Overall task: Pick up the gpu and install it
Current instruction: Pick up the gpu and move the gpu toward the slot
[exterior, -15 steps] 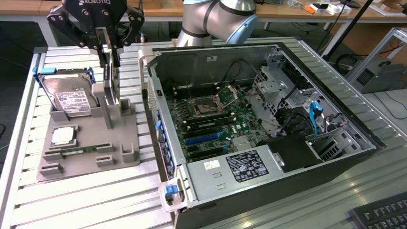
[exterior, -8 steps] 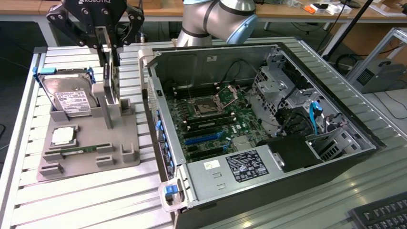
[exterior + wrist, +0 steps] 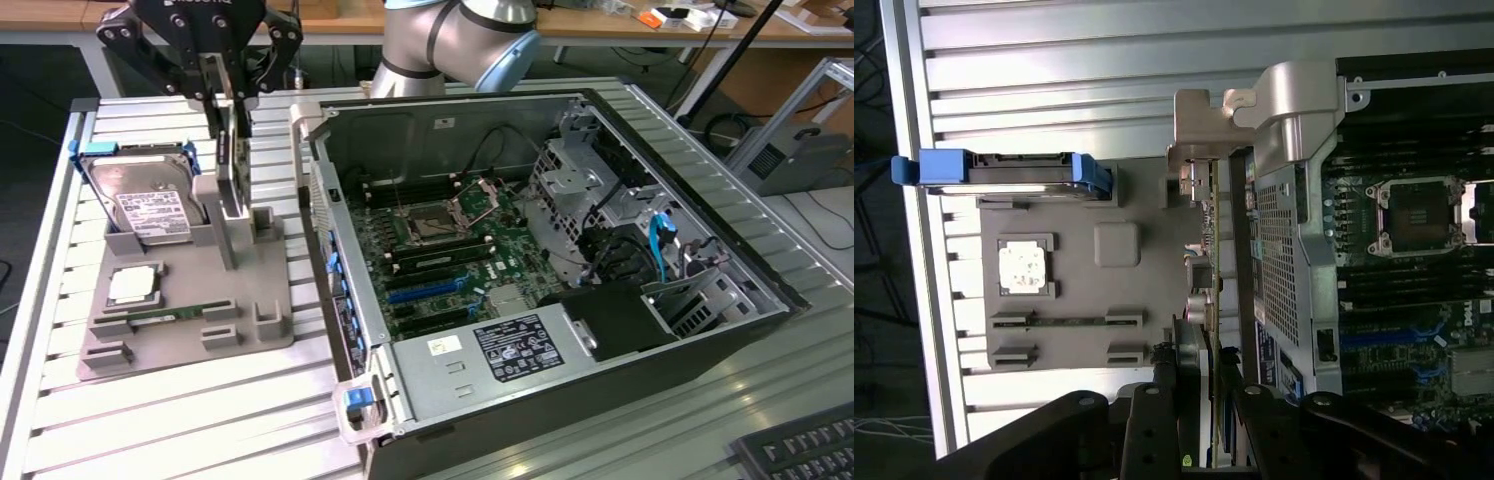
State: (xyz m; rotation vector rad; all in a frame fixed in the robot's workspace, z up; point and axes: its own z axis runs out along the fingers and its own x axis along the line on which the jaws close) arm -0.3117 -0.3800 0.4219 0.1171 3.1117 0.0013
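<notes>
Fingers (image 3: 211,80) narrowed, pinching the top edge of the upright gpu (image 3: 230,175), above the grey tray (image 3: 200,285) on the exterior view's left.

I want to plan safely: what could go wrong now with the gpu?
The gripper holds the gpu only by its top edge, so it might tilt or slip. The gpu hangs above the holder between the hard drive and the case; carried crooked, it could catch on either.

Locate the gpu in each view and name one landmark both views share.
Exterior view: gpu hangs on edge above the grey holder beside the open case.
Wrist view: gpu seen edge-on, between holder and case.
Shared landmark: blue-railed hard drive.
</notes>
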